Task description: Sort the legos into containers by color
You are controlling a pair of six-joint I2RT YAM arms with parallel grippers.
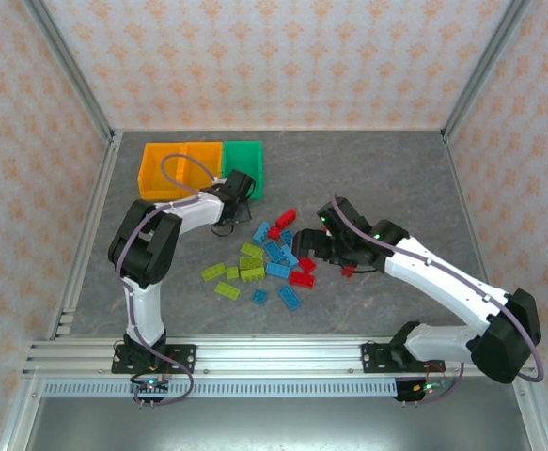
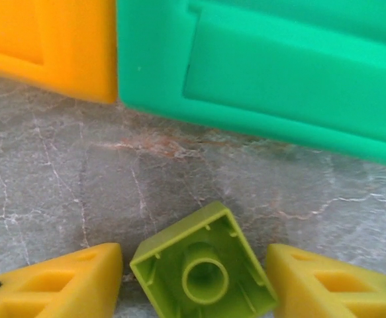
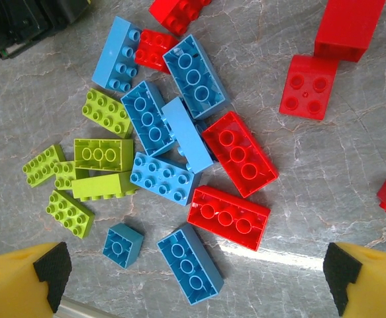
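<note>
We are holding our left hand (image 2: 194, 268) just short of the near wall of the green bin (image 2: 279, 73), which is touching the orange bin (image 2: 53, 46). A lime green brick (image 2: 206, 268) is lying upside down between the fingers, and by colour it probably belongs in that bin. The fingers are bracketing the brick narrowly, but we cannot tell whether they are gripping it or whether it is resting on the worktop (image 2: 80, 185). Our right hand (image 3: 194, 271) is hovering wide and empty over the unsorted legos (image 3: 173, 139), probably lining up on a red or blue one.
</note>
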